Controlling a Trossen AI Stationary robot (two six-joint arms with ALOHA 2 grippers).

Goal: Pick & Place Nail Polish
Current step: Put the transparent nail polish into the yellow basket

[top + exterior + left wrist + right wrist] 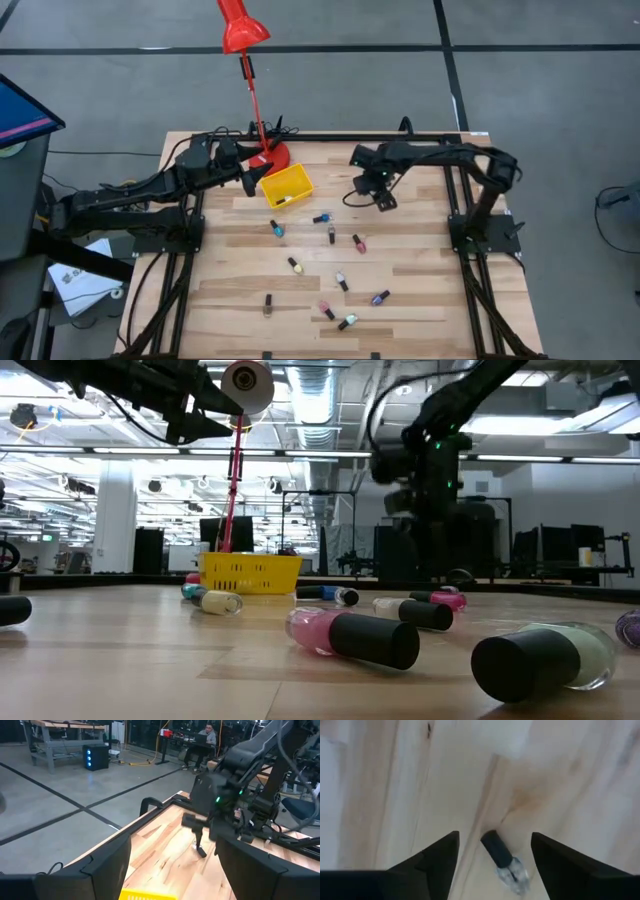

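One nail polish bottle (284, 200) lies in the yellow tray (296, 178); ten lie on the table beside it, one (504, 861) under the right gripper (372, 194), jaws spread, empty; left gripper (249, 166) open near the tray.

My rig sits in a large robotics lab or industrial workshop: a polished concrete floor (520, 120) marked with dark tape lines, exposed ceiling ducts (320, 390) and strip lights at the top of the low view, a workbench (65, 730) at upper left, and a person seated at a desk (202, 742) beyond.
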